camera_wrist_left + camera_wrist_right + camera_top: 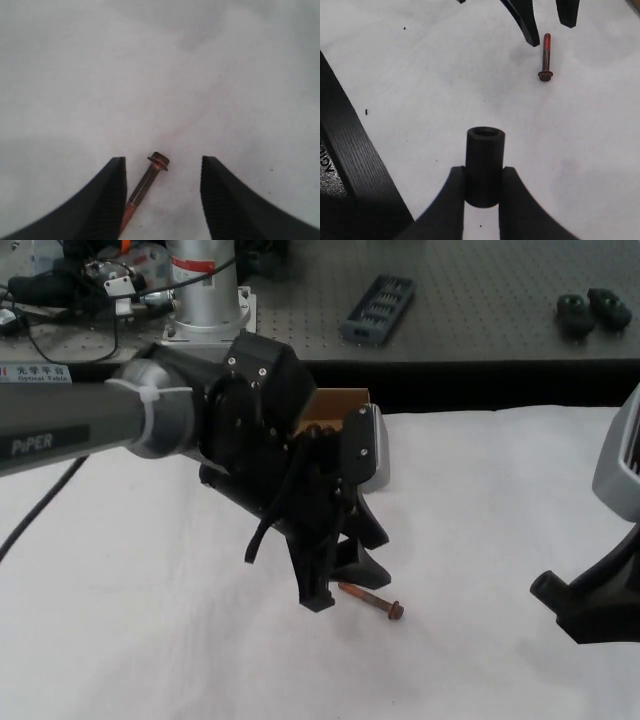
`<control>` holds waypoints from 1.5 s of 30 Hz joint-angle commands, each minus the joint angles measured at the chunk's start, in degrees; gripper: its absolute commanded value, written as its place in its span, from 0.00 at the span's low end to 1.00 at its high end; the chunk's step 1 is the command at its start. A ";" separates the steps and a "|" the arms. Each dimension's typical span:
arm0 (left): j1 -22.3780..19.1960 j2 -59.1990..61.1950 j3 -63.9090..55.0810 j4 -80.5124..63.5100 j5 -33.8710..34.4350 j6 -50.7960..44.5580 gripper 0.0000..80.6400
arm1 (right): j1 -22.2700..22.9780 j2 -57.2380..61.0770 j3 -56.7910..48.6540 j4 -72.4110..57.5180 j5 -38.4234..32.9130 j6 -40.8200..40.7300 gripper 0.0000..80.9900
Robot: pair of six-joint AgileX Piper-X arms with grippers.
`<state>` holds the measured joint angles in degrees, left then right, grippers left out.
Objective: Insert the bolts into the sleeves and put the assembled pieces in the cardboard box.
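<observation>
Well along: yet to join this bolt [145,187] and sleeve [485,167], others already boxed. Hovers above the bolt, flat on the white-clothed desk [480,540], with the left pincer [340,585] spread wide. Clamps the sleeve in the right pincer [483,172]. Has the box [335,405] partly hidden behind the left arm. Backs onto a perforated bench [480,290] strewn with cables [60,290].

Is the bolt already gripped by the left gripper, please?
No, the bolt lies flat on the white cloth below the open fingers of the left gripper.

White-clothed bench [500,540]: copper bolt [370,601] lying flat near middle; cardboard box [338,403] farther back.
</observation>
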<state>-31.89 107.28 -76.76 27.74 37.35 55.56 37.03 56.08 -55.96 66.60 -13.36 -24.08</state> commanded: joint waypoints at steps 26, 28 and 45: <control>-0.79 8.79 -1.06 -5.95 0.43 0.69 0.35 | -0.35 -0.53 -0.04 -0.60 -0.70 -0.02 0.01; -0.79 9.32 -1.21 -5.99 0.29 0.54 0.35 | -0.35 -0.53 -0.04 -0.60 -0.70 -0.02 0.01; -0.79 12.32 -1.48 -7.52 -1.04 0.54 0.35 | -0.35 -0.53 -0.04 -0.60 -0.70 -0.02 0.01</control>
<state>-32.46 119.18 -77.73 19.65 36.74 55.99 37.03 56.08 -55.96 66.46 -13.36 -24.11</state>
